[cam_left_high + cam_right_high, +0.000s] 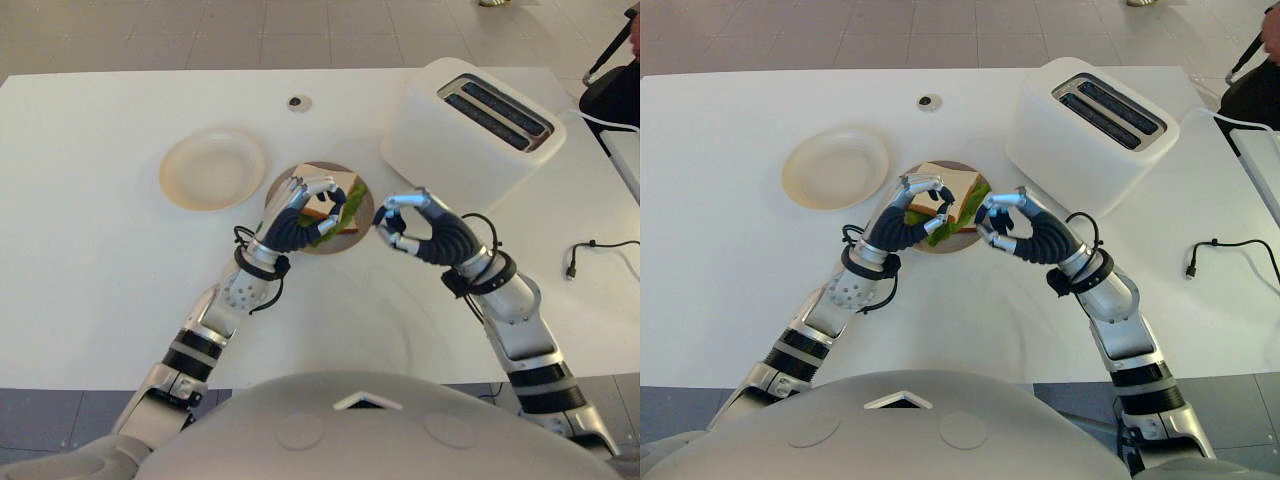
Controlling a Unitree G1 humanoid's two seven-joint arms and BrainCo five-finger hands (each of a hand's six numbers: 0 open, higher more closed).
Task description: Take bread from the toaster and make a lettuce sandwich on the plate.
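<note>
We are looking at a brown plate (352, 241) on the white counter (100, 250), and it is holding a sandwich (336, 184) of bread with lettuce (353, 207) sticking out. The left robot hand (295, 215) is hovering over the plate's near-left part with fingers curled toward the thumb; we cannot tell whether they are touching the bread. The right robot hand (425, 228) is sitting just beside the plate's right rim, curled and gripping nothing. A cream plate (212, 168) is lying to the left, the toaster (470, 140) to the right.
</note>
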